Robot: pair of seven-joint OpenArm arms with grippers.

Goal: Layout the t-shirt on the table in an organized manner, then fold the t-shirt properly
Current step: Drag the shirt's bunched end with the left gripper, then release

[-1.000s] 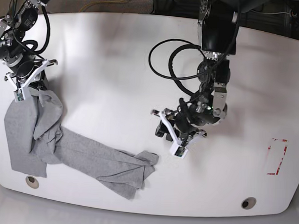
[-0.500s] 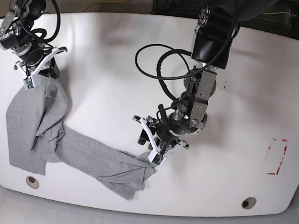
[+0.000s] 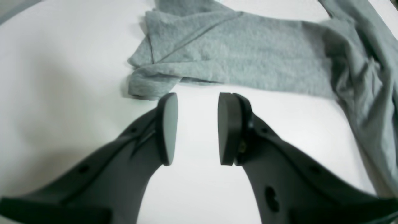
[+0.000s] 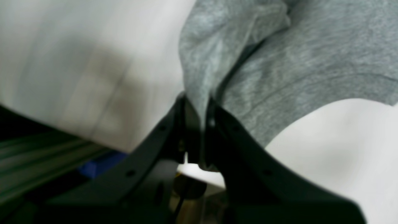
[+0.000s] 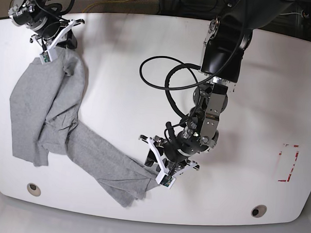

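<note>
Cloth fills my right wrist view: right pincer (image 4: 199, 124) pinching the t-shirt (image 5: 57, 122) at upper left of the table (image 5: 122, 58). Base view and left wrist view show my left pincer (image 3: 196, 127), spread, just beside its crumpled end.

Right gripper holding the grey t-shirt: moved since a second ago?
Yes. The right gripper has carried the heather-grey cotton t-shirt toward the glossy white table's far edge.

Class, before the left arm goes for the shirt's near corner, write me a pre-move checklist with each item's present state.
1. Left pincer open, nothing held: ok.
2. Shirt corner lies just ahead of it, not yet between the pads: ok.
3. Right pincer shut on shirt: ok.
4. Shirt spread flat on table: not ok, it is twisted and bunched.
5. Corner is a single layer: cannot tell.
</note>
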